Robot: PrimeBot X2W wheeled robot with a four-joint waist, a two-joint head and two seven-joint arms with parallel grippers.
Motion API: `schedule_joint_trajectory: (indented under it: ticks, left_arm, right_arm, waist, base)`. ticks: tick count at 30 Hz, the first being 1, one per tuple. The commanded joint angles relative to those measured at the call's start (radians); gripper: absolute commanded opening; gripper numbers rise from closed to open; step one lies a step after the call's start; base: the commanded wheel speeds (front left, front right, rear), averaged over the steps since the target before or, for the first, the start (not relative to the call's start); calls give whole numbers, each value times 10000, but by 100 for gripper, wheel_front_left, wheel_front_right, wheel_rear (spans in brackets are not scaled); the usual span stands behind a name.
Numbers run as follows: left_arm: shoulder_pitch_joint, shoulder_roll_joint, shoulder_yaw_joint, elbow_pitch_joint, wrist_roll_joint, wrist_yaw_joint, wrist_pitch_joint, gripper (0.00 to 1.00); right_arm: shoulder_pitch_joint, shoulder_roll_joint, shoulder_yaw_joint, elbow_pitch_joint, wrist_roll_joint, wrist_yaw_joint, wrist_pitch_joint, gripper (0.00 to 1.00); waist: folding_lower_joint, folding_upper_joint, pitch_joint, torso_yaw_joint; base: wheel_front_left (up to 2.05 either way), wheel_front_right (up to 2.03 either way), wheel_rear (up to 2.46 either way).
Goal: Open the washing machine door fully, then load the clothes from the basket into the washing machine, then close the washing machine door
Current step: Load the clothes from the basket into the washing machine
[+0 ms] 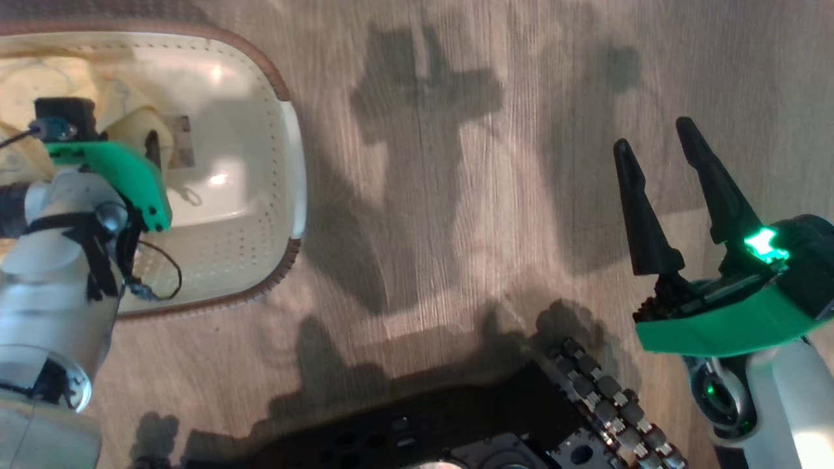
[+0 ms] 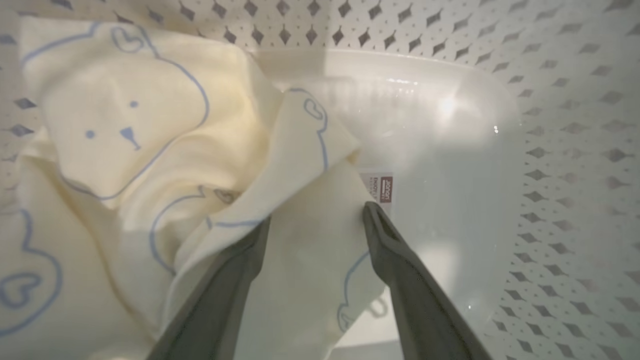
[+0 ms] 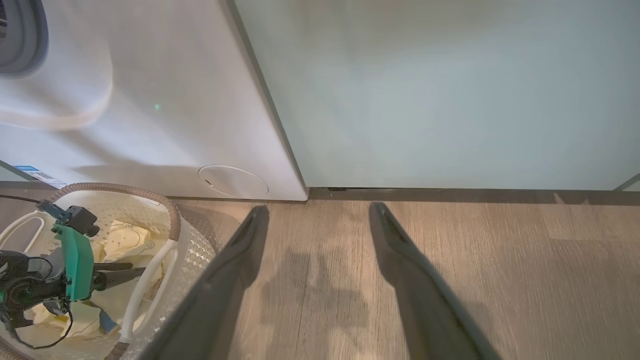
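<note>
Right wrist view: the washing machine (image 3: 150,100) stands on the wooden floor (image 3: 450,260), with the basket (image 3: 197,250) just before its base. The clothes (image 2: 150,125) lie heaped at one end of the basket. The left gripper (image 2: 316,215) has its jaws released astride a fold, possibly touching it. The right gripper (image 3: 318,208) hangs with jaws released over bare floor.

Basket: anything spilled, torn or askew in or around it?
Nothing stands out. The clothes lie crumpled inside the basket, all within its rim as far as the views show. The basket sits upright on the floor and looks intact. The open left pincer straddles a fold of cloth.
</note>
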Motion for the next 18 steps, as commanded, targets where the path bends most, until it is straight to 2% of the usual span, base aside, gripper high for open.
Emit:
schedule_joint_trajectory:
  ticks: [1,13,14,15,16,17,18]
  left_arm:
    - [45,398,335,99,-171,161,7,100]
    - [-149,71,779,561,-838,639,607,100]
    - [-158,8,754,577,-837,687,692,96]
    - [-171,-28,782,590,-885,712,744,67]
    - [-184,-33,763,600,-879,737,770,27]
    - [-194,-42,730,610,-860,754,795,0]
    - [-205,-58,746,618,-890,770,797,0]
  right_arm:
    - [258,-41,163,-219,89,37,-136,100]
    - [238,-118,141,-265,241,37,-240,100]
    - [257,-133,118,-299,248,37,-227,100]
    - [275,-148,94,-335,250,37,-209,100]
    - [290,-159,78,-367,246,37,-193,100]
    - [304,-163,65,-395,247,37,-179,100]
    - [320,-164,47,-418,246,37,-166,100]
  waist:
    - [0,0,244,-130]
    - [0,0,533,-60]
    - [0,0,525,-39]
    - [0,0,527,-22]
    - [0,0,528,-15]
    - [0,0,523,-11]
    - [0,0,519,-1]
  base:
    - [0,0,0]
    - [0,0,0]
    - [0,0,0]
    - [0,0,0]
    - [0,0,0]
    - [0,0,0]
    - [0,0,0]
